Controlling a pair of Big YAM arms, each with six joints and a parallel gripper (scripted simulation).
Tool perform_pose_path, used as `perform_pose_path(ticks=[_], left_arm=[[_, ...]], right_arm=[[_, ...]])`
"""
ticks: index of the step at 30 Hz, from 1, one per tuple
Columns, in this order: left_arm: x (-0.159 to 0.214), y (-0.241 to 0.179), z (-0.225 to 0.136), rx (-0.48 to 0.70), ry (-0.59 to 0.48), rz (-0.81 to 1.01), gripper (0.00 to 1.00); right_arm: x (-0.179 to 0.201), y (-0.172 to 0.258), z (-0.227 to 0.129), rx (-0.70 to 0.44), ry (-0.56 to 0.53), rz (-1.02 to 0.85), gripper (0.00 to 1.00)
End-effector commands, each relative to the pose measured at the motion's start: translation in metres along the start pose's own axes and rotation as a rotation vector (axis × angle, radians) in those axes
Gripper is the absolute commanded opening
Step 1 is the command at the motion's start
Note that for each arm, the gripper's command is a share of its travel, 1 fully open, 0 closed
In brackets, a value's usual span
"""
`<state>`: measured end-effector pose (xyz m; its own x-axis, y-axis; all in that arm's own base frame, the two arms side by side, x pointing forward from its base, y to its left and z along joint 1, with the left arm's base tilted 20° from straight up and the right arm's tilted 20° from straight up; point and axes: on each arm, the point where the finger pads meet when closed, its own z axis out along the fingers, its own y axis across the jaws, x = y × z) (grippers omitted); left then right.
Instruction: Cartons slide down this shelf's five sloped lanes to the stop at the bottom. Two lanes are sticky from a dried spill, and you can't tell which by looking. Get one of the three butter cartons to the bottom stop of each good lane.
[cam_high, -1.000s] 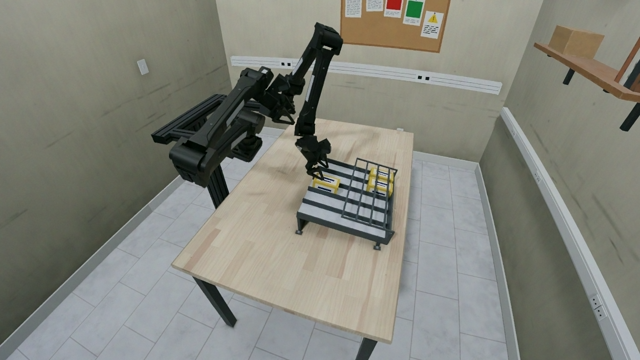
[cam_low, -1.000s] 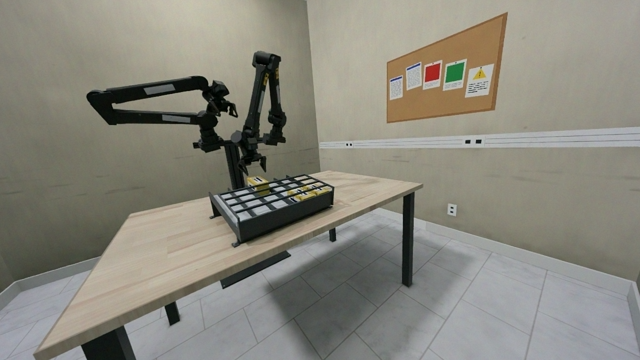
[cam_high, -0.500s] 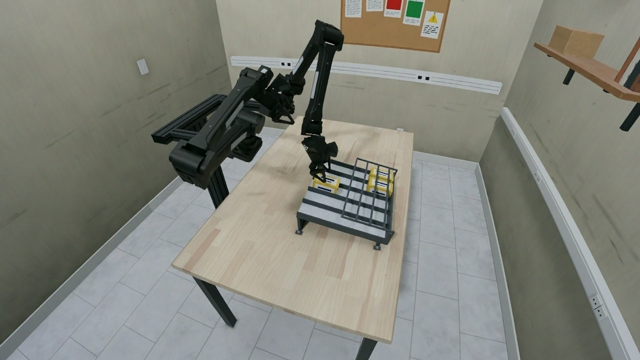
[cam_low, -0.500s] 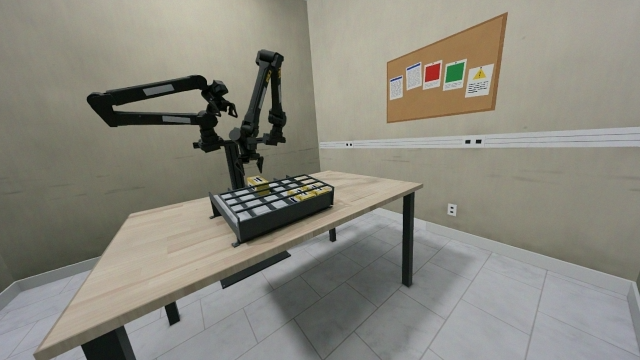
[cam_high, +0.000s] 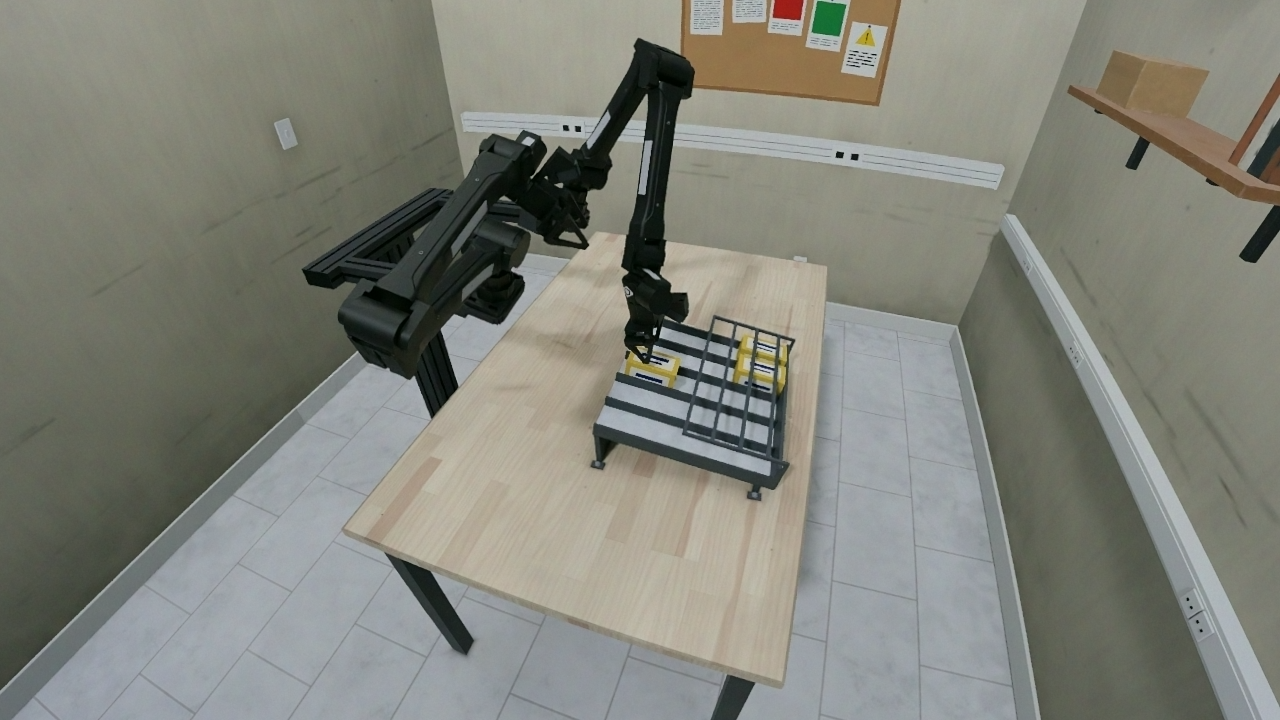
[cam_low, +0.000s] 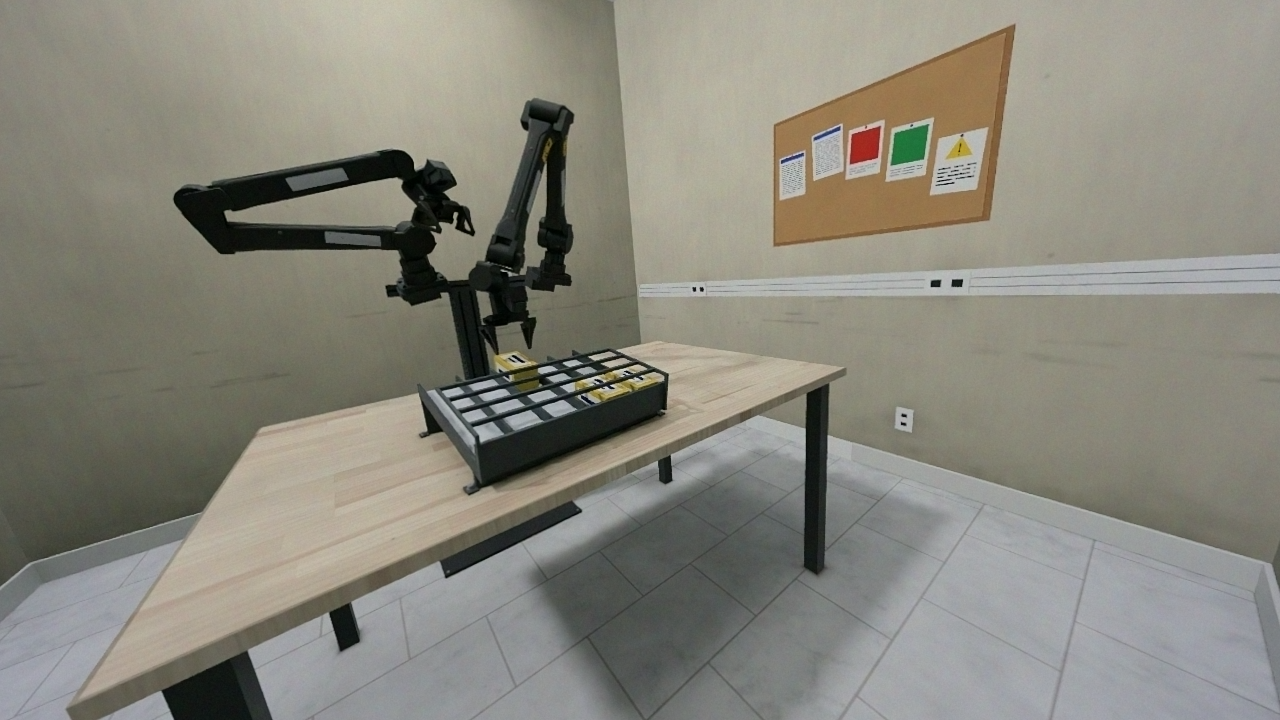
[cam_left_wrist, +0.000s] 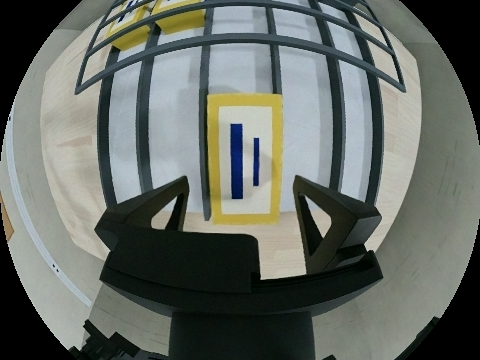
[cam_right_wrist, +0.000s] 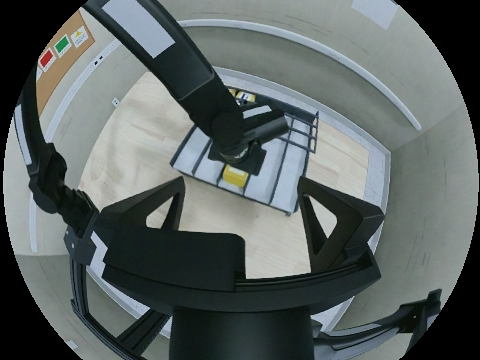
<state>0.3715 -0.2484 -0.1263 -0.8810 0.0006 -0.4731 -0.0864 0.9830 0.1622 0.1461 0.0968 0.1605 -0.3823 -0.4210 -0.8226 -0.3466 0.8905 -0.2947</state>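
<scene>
One yellow carton (cam_high: 652, 368) (cam_low: 516, 368) (cam_left_wrist: 245, 159) (cam_right_wrist: 234, 176) sat at the top of the middle lane, and the other two were at the bottom by the stop, under the bars (cam_high: 743, 385) (cam_left_wrist: 240, 38). The left gripper (cam_high: 640, 355) (cam_low: 510, 343) (cam_left_wrist: 240, 181) was over the first carton, open and holding nothing. The right gripper (cam_high: 575, 243) (cam_low: 464, 229) (cam_right_wrist: 241, 182) was open too, up high away from the shelf (cam_high: 684, 454) (cam_low: 572, 435).

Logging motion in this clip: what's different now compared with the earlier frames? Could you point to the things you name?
The left gripper (cam_high: 639, 356) (cam_low: 510, 338) (cam_left_wrist: 240, 181) has shifted slightly rightward in the exterior view, its wrist swinging right in the top view. Nothing was gripped or released. The upper carton (cam_high: 653, 368) (cam_low: 513, 360) (cam_left_wrist: 245, 160) (cam_right_wrist: 235, 176), two lower cartons (cam_high: 763, 368) (cam_low: 608, 391) (cam_left_wrist: 180, 25) (cam_right_wrist: 245, 96) and right arm look unmoved.
</scene>
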Motion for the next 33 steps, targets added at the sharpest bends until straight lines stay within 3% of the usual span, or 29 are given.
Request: perform_pose_path(ticks=[1, 6, 16, 19, 31, 33], left_arm=[[-0.007, -0.006, 0.016, -0.005, 0.012, -0.017, 0.91], [-0.005, -0.005, 0.044, 0.0, 0.007, -0.01, 0.91], [-0.004, -0.014, 0.044, 0.0, 0.01, -0.004, 0.86], [-0.007, -0.011, 0.032, 0.016, -0.007, -0.009, 0.79], [-0.004, -0.007, 0.036, 0.002, 0.005, -0.006, 0.54], [-0.004, -0.007, 0.036, 0.002, 0.005, -0.006, 0.54]], right_arm=[[-0.024, -0.003, -0.014, -0.018, -0.013, 0.051, 1.0], [-0.024, -0.003, -0.014, -0.018, -0.013, 0.051, 1.0], [-0.024, -0.003, -0.014, -0.018, -0.013, 0.051, 1.0], [-0.024, -0.003, -0.014, -0.018, -0.013, 0.051, 1.0], [-0.024, -0.003, -0.014, -0.018, -0.013, 0.051, 1.0], [-0.024, -0.003, -0.014, -0.018, -0.013, 0.051, 1.0]])
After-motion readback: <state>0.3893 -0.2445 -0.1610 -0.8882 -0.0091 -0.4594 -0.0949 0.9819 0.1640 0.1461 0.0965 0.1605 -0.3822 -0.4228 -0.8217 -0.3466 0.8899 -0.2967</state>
